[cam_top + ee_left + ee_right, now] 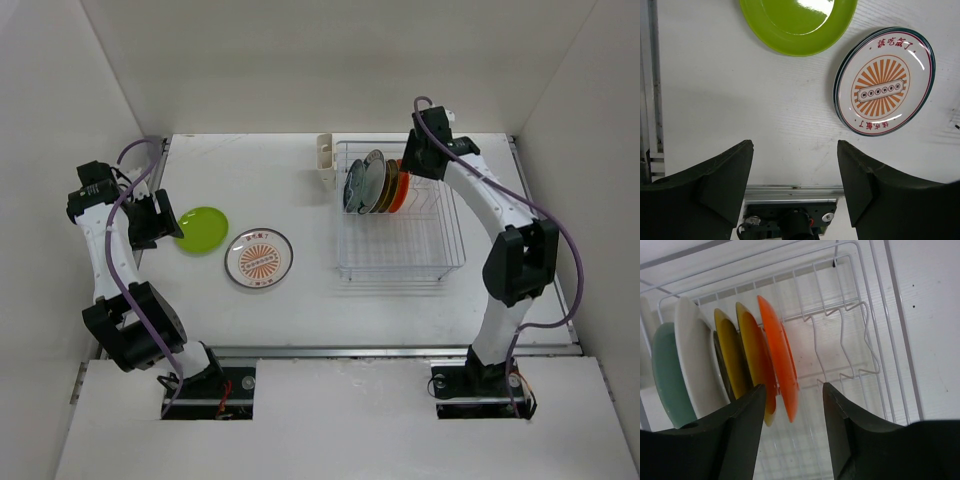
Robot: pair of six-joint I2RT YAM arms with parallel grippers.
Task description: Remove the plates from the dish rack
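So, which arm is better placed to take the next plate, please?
Right: the right gripper, open, hangs at the orange plate in the rack; the left gripper is away by the green plate.

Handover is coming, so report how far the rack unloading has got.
Done: the lime plate and sunburst plate lie on the table. In hand: nothing yet; the right tool stands open at the orange plate. Left: about five plates standing in the dish rack.

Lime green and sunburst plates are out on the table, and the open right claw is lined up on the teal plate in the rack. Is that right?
Not quite: the right wrist view shows the open right claw lined up on the orange plate; the teal plate stands at the row's other end. The rest holds.
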